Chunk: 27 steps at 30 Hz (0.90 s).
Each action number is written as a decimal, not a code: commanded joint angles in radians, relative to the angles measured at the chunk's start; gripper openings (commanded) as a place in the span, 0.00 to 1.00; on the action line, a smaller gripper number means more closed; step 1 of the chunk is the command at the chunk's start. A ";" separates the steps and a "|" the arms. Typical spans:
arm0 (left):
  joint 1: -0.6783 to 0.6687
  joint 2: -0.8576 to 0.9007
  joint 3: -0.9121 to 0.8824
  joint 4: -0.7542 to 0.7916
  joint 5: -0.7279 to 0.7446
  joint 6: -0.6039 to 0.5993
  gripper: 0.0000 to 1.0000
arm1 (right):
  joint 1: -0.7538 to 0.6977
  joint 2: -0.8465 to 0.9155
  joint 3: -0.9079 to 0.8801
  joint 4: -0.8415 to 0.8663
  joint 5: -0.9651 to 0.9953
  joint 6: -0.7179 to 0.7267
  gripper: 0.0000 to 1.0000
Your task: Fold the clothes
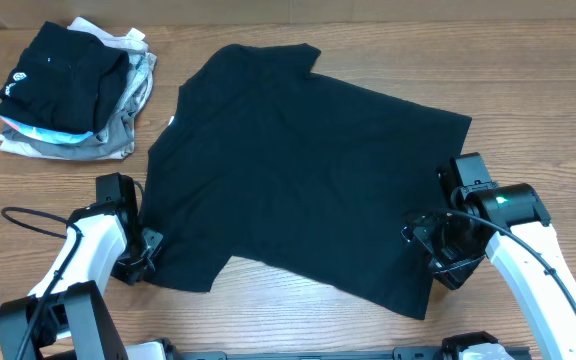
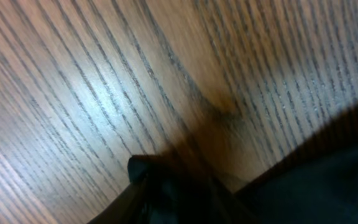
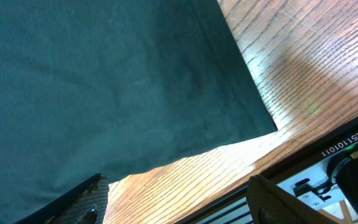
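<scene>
The black shirt (image 1: 298, 170) lies spread flat on the wooden table, neck toward the left, with a bit of white tag at its left edge. My left gripper (image 1: 146, 250) is at the shirt's near-left corner. In the blurred left wrist view its jaws (image 2: 179, 205) are closing on a dark bunch of fabric, with more shirt (image 2: 328, 186) to the right. My right gripper (image 1: 438, 255) is at the shirt's near-right corner. In the right wrist view its fingers (image 3: 179, 205) are open over the shirt's hem (image 3: 104, 81).
A pile of folded garments (image 1: 73, 90), black with a white logo on top of grey and white ones, sits at the far left. A black cable (image 1: 28, 220) loops near the left arm. The table's front edge (image 3: 303, 143) runs close to the right gripper.
</scene>
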<state>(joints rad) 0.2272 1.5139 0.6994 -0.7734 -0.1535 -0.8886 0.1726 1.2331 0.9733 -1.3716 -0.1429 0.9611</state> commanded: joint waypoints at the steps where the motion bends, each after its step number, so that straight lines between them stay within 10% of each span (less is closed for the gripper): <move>1: 0.002 0.010 -0.042 0.003 0.038 -0.013 0.25 | 0.007 -0.019 -0.005 -0.002 0.017 0.009 0.75; 5: 0.002 0.010 -0.043 -0.008 0.045 -0.008 0.04 | 0.007 -0.019 -0.005 -0.013 0.018 0.009 0.75; 27: 0.002 0.010 -0.043 0.071 0.050 -0.010 0.05 | 0.024 -0.019 -0.382 0.237 -0.012 0.431 0.66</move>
<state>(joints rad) 0.2272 1.5024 0.6853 -0.7486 -0.1390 -0.8909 0.1905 1.2259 0.6304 -1.1782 -0.1329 1.3312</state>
